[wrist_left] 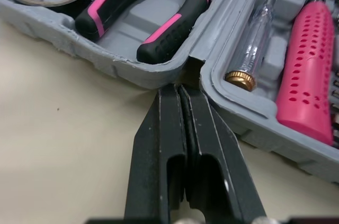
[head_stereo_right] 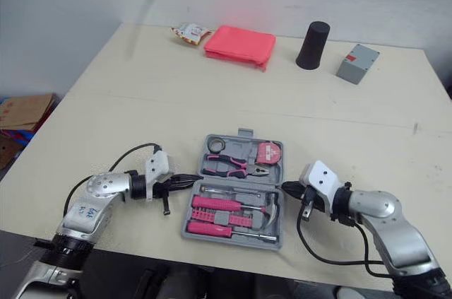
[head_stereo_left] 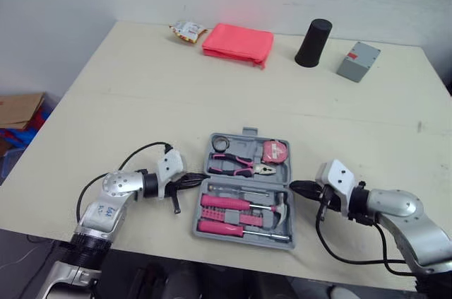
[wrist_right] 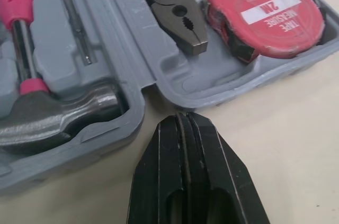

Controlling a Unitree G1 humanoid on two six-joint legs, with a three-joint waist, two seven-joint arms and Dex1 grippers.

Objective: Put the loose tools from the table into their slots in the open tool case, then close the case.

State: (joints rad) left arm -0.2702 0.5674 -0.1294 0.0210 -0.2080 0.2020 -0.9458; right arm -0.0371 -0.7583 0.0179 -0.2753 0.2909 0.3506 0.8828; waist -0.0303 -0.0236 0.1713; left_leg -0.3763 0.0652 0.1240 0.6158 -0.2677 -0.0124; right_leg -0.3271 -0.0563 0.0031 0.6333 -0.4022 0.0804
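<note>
setting: lab-like room | cues: bare white wall [head_stereo_left: 70, 2], plain table [head_stereo_left: 141, 101], cardboard box [head_stereo_left: 18, 109]

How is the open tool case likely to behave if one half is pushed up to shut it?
The tool case looks like rigid moulded plastic, so a half would probably lift stiffly. Holding the hammer and pliers, it is likely heavy for its size. On the smooth table it may slide rather than fold.

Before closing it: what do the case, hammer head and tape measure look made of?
Tool case: moulded grey plastic, matte, judging by its rounded, formed recesses.
Hammer head: probably steel, dark and polished, with bright reflections.
Tape measure: red plastic housing, it seems, slightly glossy, with dark wear along its edges and a white printed label.
</note>
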